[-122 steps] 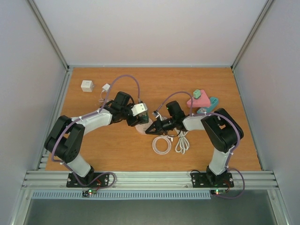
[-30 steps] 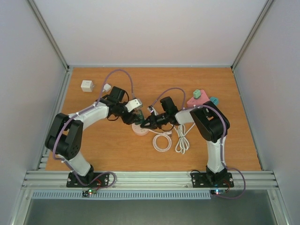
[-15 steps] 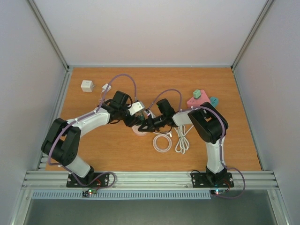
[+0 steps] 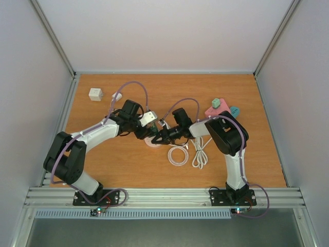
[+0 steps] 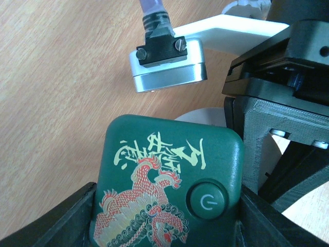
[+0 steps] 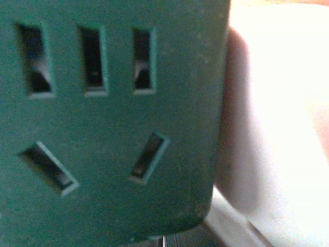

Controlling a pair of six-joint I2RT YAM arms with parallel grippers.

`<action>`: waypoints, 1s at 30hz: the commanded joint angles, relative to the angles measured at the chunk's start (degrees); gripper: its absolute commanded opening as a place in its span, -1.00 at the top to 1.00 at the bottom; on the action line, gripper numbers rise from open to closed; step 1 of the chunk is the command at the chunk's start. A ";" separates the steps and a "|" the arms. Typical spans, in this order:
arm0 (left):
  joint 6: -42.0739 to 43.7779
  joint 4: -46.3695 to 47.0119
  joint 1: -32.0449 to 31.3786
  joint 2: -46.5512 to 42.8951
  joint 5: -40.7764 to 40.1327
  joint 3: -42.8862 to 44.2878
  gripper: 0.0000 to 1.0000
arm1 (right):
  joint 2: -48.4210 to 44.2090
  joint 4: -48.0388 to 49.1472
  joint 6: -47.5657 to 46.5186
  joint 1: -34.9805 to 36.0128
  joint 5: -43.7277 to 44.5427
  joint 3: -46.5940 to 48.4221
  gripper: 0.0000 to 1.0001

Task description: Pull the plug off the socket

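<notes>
Green socket cube (image 5: 164, 190): mid-desk (image 4: 128, 170), clamped between left claw (image 4: 148, 130) fingers | white plug (image 4: 152, 142): beneath cube, judged still seated | right claw (image 4: 160, 136): tight against cube's right face, nearer plug, opening unreadable

Socket (image 6: 103, 118) blurred, cut off at left, right claw (image 4: 157, 137) grip indiscernible

**Booth & bench, your view**

You've got a wood-grain, orange-brown table top (image 4: 128, 170) boxed in by plain pale-grey panels: back wall (image 4: 164, 36), L wall (image 4: 25, 103), R wall (image 4: 308, 103). Alu posts (image 4: 54, 38) run up the back corners. A ribbed alu rail (image 4: 164, 195) spans the near edge. Light's soft & even.
</notes>
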 commanded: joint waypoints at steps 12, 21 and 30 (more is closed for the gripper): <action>7.51 6.85 -0.46 -7.67 7.76 -3.24 0.56 | 5.53 -10.13 -2.10 -0.82 14.50 -1.05 0.97; 7.54 5.08 -0.20 -7.26 7.10 -1.83 0.58 | 5.71 -10.76 -2.71 -0.83 15.87 -0.62 0.97; -4.33 -2.18 6.81 2.19 14.77 8.56 0.61 | 5.45 -11.13 -3.52 -0.81 16.46 -0.66 0.96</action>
